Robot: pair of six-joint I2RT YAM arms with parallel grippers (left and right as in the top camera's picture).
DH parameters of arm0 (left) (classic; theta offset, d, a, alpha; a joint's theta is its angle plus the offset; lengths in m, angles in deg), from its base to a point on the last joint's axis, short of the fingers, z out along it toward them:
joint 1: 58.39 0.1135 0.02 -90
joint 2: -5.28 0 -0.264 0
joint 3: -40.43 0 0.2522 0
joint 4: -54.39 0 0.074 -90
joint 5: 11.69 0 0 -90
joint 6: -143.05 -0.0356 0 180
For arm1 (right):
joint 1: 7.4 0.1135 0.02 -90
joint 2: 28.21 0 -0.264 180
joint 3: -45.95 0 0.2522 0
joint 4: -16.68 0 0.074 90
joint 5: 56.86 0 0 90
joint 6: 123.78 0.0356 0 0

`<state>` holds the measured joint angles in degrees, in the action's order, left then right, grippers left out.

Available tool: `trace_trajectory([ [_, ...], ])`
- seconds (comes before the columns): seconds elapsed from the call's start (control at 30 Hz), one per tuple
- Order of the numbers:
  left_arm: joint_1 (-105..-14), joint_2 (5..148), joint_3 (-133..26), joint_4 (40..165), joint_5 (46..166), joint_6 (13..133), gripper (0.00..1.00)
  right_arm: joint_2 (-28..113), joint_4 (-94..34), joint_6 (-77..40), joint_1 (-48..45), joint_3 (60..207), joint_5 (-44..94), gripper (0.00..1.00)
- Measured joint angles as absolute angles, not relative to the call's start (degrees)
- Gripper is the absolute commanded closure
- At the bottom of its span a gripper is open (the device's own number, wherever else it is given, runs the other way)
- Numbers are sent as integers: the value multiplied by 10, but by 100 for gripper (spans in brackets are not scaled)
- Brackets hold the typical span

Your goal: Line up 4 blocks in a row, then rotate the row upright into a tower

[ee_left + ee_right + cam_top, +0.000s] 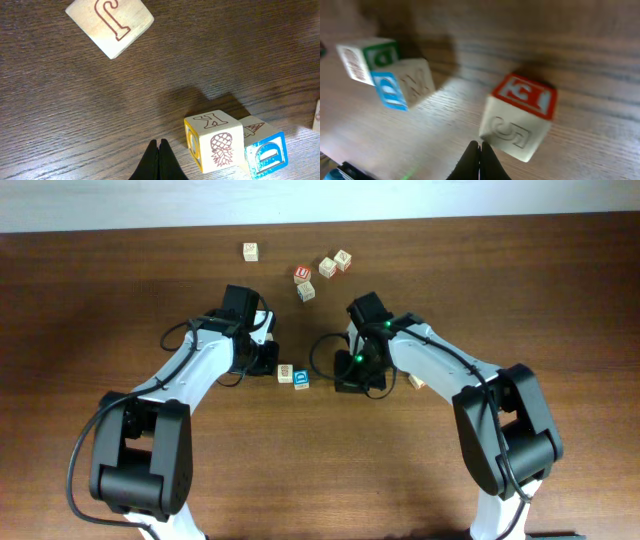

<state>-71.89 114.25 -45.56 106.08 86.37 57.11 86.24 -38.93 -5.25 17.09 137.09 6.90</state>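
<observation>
My left gripper (159,143) is shut and empty, its tips on bare wood just left of a pale cube (216,141) with a K and a pineapple. A blue-faced cube (265,154) touches that cube's right side. Overhead, this pair is the pale cube (285,372) and the blue cube (301,380), between my two grippers. My right gripper (480,145) is shut and empty, its tips right against the lower left edge of a red-faced cube (520,120). Overhead, my left gripper (267,362) and right gripper (360,380) both point down at the table.
A pale J cube (110,22) lies ahead of the left gripper. At the table's back are a lone pale cube (250,251), a red cube (303,273) and three pale cubes (327,266). A pale cube (415,381) peeks out beside the right arm.
</observation>
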Motion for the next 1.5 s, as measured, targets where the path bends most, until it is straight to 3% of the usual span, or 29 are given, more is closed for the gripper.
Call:
trace_trajectory([
  [0.3,-719,1142,-456,1063,862,571,100,866,-568,-66,159,1499,133,96],
  [0.53,-719,1142,-456,1063,862,571,100,870,-462,34,155,1392,164,96],
  [1.5,-719,1142,-456,1063,867,571,100,904,-314,11,183,1392,73,96],
])
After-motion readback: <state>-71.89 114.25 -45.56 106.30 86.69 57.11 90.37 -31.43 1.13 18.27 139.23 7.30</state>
